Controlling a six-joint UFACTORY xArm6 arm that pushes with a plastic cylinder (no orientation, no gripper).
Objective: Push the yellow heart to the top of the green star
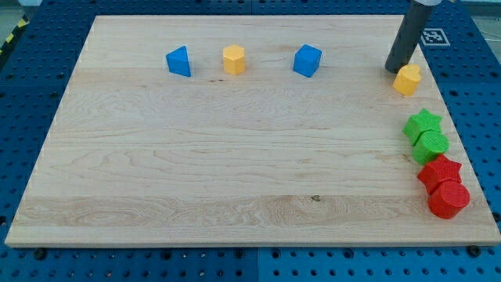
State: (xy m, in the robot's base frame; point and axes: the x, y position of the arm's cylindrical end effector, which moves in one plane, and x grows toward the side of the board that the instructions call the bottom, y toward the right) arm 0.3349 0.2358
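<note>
The yellow heart [407, 79] lies near the board's right edge, toward the view's top. The green star [423, 124] lies below it, with a short gap between them. My tip [394, 70] rests on the board just left of and slightly above the yellow heart, touching or nearly touching it. The dark rod rises from there toward the view's top right.
A green round block [431, 146] touches the green star from below. A red star [439, 172] and a red round block [448, 199] sit lower at the right edge. A blue block [179, 62], a yellow hexagon [234, 59] and a blue cube [308, 60] line the top.
</note>
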